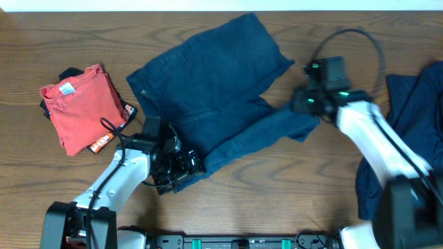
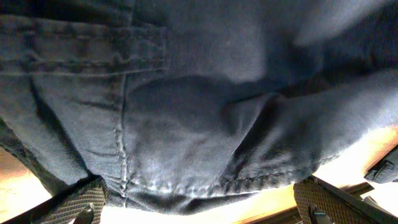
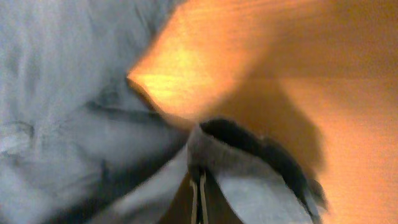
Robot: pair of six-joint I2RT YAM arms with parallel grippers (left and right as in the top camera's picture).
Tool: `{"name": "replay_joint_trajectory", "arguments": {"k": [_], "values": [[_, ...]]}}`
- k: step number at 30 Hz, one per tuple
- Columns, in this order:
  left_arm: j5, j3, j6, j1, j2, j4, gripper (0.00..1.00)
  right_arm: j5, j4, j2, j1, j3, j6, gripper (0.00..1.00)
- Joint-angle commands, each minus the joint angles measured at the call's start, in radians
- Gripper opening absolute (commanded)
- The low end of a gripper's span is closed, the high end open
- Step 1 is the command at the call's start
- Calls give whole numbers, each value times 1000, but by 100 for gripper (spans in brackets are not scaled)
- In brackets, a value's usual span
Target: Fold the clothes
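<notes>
Pinching wrinkled navy shorts (image 1: pixel 214 90): right pincer (image 3: pixel 198 186) clamped, left pincer (image 2: pixel 202 202) apart.

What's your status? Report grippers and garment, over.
Left gripper open over hem of wrinkled dark navy cloth shorts. Right gripper shut on a fold of them. Small red folded shirt apart, at left.

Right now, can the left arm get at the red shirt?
Probably yes. The red shirt lies on the table beside the left gripper, nothing between them; its jaws stand open at the hem of the navy shorts.
</notes>
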Motion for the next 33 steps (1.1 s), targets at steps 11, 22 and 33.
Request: {"name": "replay_joint_trajectory", "arguments": {"k": [11, 22, 33], "values": [[-31, 6, -35, 0, -43, -188, 98, 166, -557, -148, -34, 1, 5, 1], [-122, -14, -430, -9, -228, -254, 98, 166, -502, -148, -34, 1, 23, 2], [-188, -182, -959, -126, -248, -66, 98, 166, -486, -148, -34, 1, 23, 4]]}}
